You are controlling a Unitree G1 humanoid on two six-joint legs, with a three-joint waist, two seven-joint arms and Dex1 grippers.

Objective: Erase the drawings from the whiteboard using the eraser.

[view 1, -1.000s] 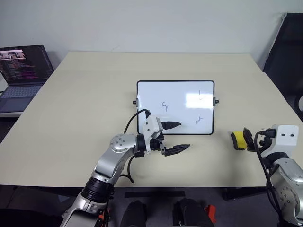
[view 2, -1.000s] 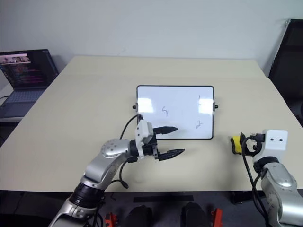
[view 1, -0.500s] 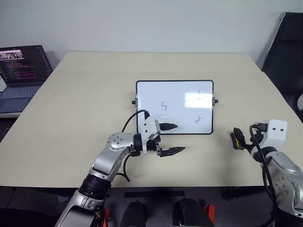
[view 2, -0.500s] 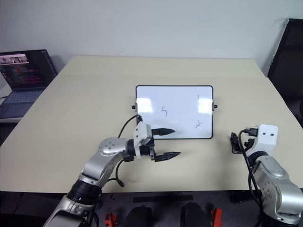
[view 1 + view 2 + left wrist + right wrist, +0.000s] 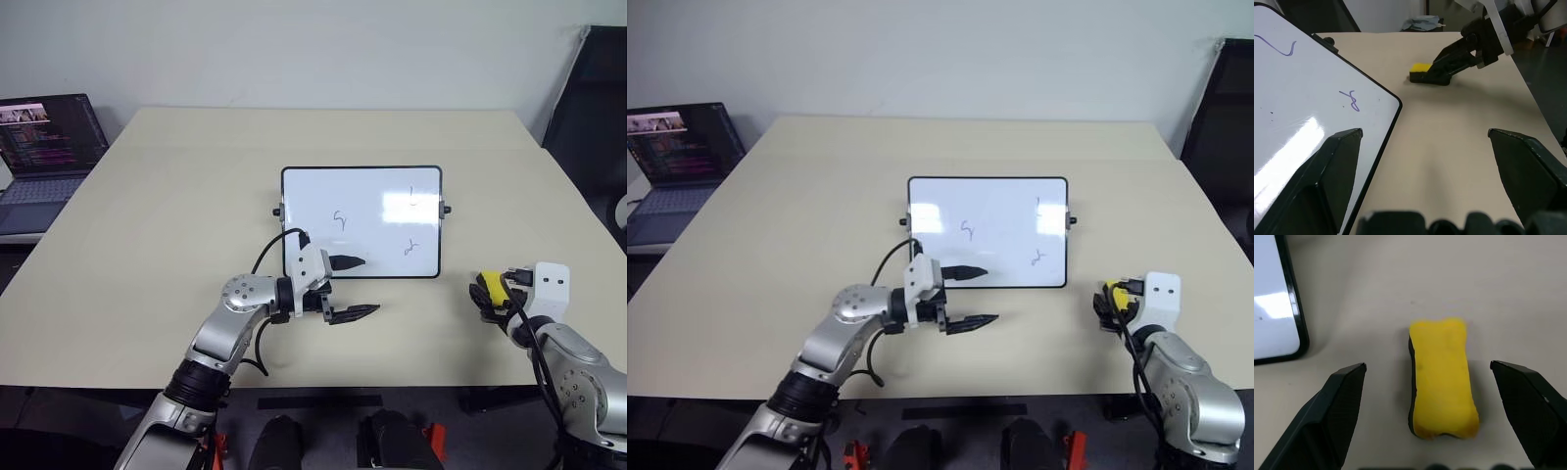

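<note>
1. At the far left, off the edge of the bench (image 5: 167,196), a dark laptop (image 5: 44,157) stands open with its screen lit.
2. The bench is a broad beige surface that carries the task's things.
3. The left pincer (image 5: 353,286) hangs at the near left corner of the whiteboard (image 5: 362,221), pointing across toward the robot's right. Its two black fingers (image 5: 1327,171) stand wide apart with nothing between them; one reaches over the board's near edge, the other lies over bare bench just in front of it.
4. The whiteboard stands tilted near the middle of the bench, a glossy white rectangle in a thin black frame, with a small black knob on each short side.
5. The drawings (image 5: 341,217) are three thin dark squiggles on the board: one left of centre, one near the far right corner, and one near the near right corner.
6. Right of the board, apart from it and near the front edge of the bench, the eraser (image 5: 1442,377) rests on its black felt base with its yellow top up.
7. The right pincer (image 5: 1442,387) is at the eraser, angled downward, with its fingers (image 5: 1339,411) spread wide on either side of the yellow block. In the right wrist view there is a clear gap of bench between each finger and the eraser, so the block is not gripped.
8. Beyond the bench's far right edge stands a dark chair (image 5: 593,98).
</note>
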